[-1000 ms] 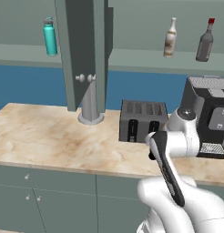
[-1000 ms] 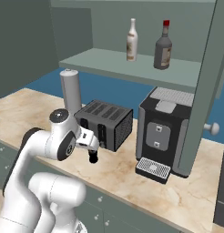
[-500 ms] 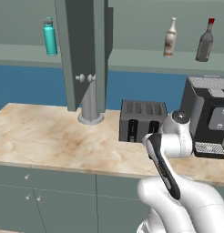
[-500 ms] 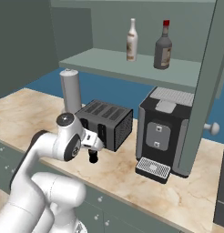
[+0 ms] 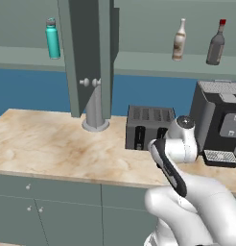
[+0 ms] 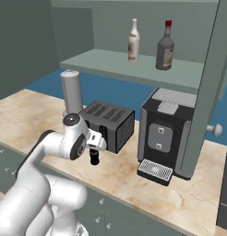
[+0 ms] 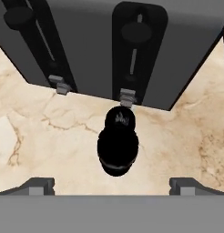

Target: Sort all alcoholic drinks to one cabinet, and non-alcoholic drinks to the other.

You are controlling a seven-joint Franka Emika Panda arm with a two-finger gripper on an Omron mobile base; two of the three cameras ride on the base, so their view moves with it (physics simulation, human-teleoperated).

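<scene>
The gripper (image 7: 112,184) points down at the counter with its jaws spread wide, one finger tip (image 7: 37,185) at each lower corner of the hand view, and it holds nothing. Between and just beyond the tips stands the small black bottle (image 7: 117,143), seen from above, upright on the marble counter (image 7: 50,141), untouched by either finger. In the right base view the same black bottle (image 6: 94,156) stands directly below the gripper (image 6: 93,145), just in front of the toaster (image 6: 110,124). The toaster's dark front face with its two lever slots lies immediately behind the bottle in the hand view.

To the right of the toaster stands a black coffee machine (image 6: 168,133) with a drip tray at its base. To its left, a grey cylindrical canister (image 6: 72,92) stands on the counter.

Above the counter, the open cabinet shelf (image 6: 110,69) on the right carries the pale cream bottle (image 6: 133,40) and the dark grey bottle with a red cap (image 6: 165,46), upright and near each other, not touching. In the left base view, the shelf left of the open cabinet door (image 5: 88,53) carries the teal flask (image 5: 53,39), upright and alone.
</scene>
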